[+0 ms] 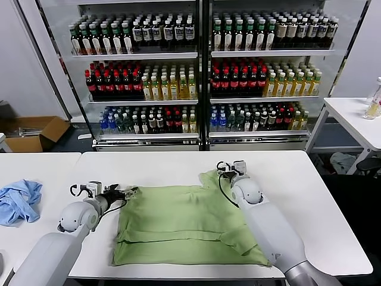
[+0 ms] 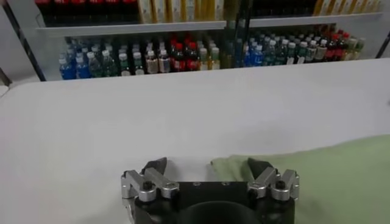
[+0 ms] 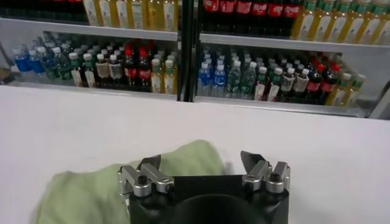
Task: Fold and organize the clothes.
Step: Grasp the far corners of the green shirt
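My left gripper [image 1: 130, 192] and right gripper [image 1: 228, 171], both with jaws released and grasping nothing, sit at the far left and far right corners of the shirt [image 1: 184, 223], which extends toward me between them on the table [image 1: 309, 202].

Shirt [image 1: 184, 223] print and buttons hidden; blue cloth [image 1: 18, 201] edge-cropped.
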Controlling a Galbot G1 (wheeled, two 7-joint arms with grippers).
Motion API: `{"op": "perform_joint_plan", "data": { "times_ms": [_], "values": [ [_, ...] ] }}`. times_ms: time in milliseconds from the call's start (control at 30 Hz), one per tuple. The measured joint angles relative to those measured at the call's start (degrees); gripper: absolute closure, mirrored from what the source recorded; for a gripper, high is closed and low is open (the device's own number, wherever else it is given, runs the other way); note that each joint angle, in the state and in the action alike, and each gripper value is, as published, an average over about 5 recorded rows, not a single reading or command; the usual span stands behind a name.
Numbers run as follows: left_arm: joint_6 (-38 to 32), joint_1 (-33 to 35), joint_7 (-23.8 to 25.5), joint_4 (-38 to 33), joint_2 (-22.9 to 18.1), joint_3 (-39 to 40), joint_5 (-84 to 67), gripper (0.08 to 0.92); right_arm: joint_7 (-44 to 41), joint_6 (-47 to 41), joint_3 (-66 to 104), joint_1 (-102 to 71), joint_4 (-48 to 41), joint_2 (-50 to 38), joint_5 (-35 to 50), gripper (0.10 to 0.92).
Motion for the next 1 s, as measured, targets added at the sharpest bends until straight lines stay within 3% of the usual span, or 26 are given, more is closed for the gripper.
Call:
{"op": "perform_joint_plan", "data": {
  "times_ms": [167, 333, 1000],
  "values": [
    [-0.09, 0.01, 0.06, 0.45, -0.15, 0.08, 0.58, 0.177, -0.43, 0.18, 0.51, 0.42, -1.5, 0.72, 0.1, 0.207],
    [-0.12, 0.38, 0.36, 0.43, -0.19, -0.16, 0.91, 0.214, -0.87, 0.34, 1.19, 0.5, -2.73, 1.09, 0.44, 0.309],
    [-1.47, 2.22, 1.93, -0.51, -0.2, -0.67, 0.5, 0.787, -2.98, 2.27, 2.55, 0.03, -4.68, 2.04, -0.12, 0.88]
  ]
}}
